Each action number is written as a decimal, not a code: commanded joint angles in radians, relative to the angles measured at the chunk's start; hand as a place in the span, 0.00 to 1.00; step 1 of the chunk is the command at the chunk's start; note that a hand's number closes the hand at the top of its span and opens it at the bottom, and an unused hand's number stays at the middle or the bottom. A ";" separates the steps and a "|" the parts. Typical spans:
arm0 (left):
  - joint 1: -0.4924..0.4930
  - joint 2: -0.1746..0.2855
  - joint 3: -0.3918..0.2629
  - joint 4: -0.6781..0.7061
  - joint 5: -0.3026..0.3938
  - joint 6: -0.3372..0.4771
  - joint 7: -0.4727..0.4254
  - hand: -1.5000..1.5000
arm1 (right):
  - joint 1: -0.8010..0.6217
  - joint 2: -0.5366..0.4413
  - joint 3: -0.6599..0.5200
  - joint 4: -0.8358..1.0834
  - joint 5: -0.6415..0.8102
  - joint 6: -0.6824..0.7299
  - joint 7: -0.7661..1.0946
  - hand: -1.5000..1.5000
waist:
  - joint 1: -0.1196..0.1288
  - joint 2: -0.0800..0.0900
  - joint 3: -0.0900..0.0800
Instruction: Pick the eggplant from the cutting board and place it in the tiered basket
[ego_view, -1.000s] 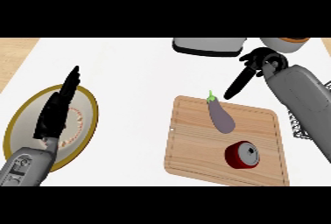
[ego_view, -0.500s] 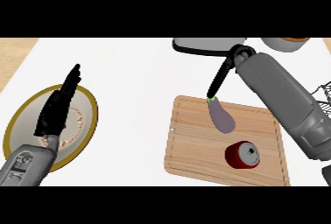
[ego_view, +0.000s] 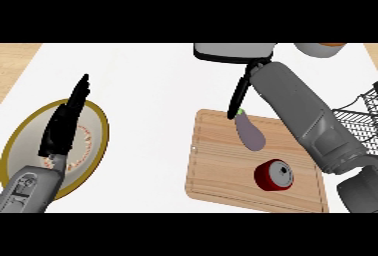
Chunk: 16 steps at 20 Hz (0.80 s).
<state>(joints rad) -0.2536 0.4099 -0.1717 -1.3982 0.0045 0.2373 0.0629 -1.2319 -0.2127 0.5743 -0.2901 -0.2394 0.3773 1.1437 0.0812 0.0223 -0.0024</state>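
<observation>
The white desk (ego_view: 148, 75) fills the frame. At lower centre-right lies the light wooden cutting board (ego_view: 221, 170), and at the left a gold-rimmed round plate (ego_view: 94, 125). The black wire tiered basket (ego_view: 354, 117) shows only in part at the right edge, so its tiers cannot be told apart from here.

The left robot hand (ego_view: 65, 125) rests over the plate, flat and straight, holding nothing. The right robot hand (ego_view: 242, 95) comes down from the upper centre. Its fingers are straight and close together, narrow and empty, with the tips at or just above the green stem end of the slim purple eggplant (ego_view: 251, 134). Whether they touch it cannot be told.

The eggplant lies in the upper part of the cutting board, slanting towards the lower right. A round red can (ego_view: 275, 175) sits near its blunt end but apart from it.

The step in hand looks like the reach for the grasp. To do it well, the right robot hand likely needs to spread its fingers and thumb and move along to the thicker middle of the eggplant. It should close across the body rather than on the thin stem, where the eggplant may roll or pivot. The can leaves little room at the lower end, so a grasp from above seems safer, followed by a straight lift before swinging right to the basket.
</observation>
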 joint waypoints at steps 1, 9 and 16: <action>0.021 0.014 0.023 0.015 0.003 -0.005 -0.028 0.50 | -0.083 0.053 0.000 0.097 -0.014 0.146 0.222 0.00 | -0.013 -0.006 0.000; 0.051 -0.020 0.006 0.014 -0.022 0.013 -0.022 0.50 | -0.140 0.142 0.028 0.209 0.021 0.191 0.153 0.00 | -0.035 -0.011 0.001; 0.028 -0.024 0.027 -0.006 -0.016 0.010 0.015 0.50 | -0.169 0.203 0.065 0.280 0.074 0.224 0.081 0.00 | -0.047 -0.013 0.002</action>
<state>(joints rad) -0.2129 0.4027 -0.1460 -1.4067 -0.0036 0.2353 0.0552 -1.3779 -0.0660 0.6269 -0.0265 -0.1863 0.5239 1.0752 0.0468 0.0118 -0.0010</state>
